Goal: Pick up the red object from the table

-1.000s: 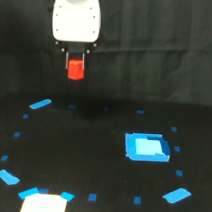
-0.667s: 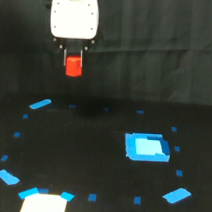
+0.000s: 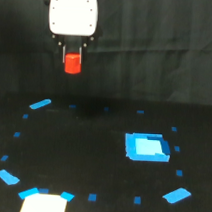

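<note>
Gripper (image 3: 72, 56) clamped on red object (image 3: 73, 63), held high above table (image 3: 91, 158); light-blue patch (image 3: 146, 147) well below, toward exterior view's right. Advice: keep squeeze firm, motion slow, cylinder upright.

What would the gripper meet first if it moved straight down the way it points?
Likely bare black table; the gripper, holding the red object, hangs clear above it. Depth is uncertain.
</note>
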You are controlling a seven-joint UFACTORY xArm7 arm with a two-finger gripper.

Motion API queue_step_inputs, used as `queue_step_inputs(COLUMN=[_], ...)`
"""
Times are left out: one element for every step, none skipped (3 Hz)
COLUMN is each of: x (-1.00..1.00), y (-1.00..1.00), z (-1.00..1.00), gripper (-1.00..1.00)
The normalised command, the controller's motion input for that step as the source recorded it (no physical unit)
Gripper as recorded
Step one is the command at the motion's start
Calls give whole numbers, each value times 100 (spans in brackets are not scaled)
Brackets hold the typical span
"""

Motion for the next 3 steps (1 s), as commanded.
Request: queue_step_inputs(x=[-3,-2,-27], y=[4,7,-6], z=[24,17,13], gripper=[-91,-99,-100])
